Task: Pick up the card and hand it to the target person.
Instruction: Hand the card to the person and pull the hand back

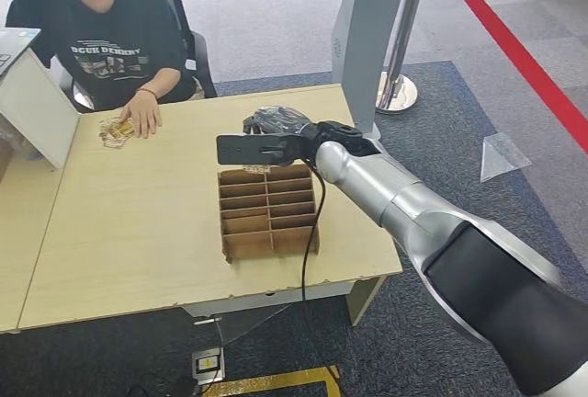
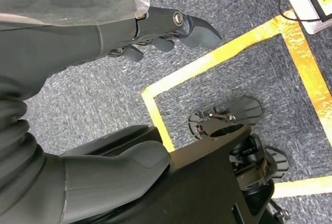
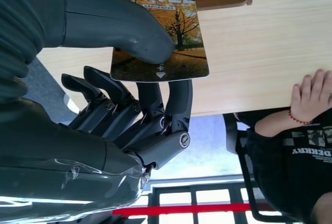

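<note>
Card [image 3: 162,32], "HOTEL", autumn trees

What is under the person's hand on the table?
A small pile of cards lies under the person's hand; gold edges stick out beside the fingers. The hand covers the rest, so the count cannot be told.

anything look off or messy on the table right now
Mostly tidy. The one untidy spot is a loose pile of cards lying askew under the person's hand, outside the slotted cardboard organizer. The right hand pinches a hotel card cleanly above the organizer.
</note>
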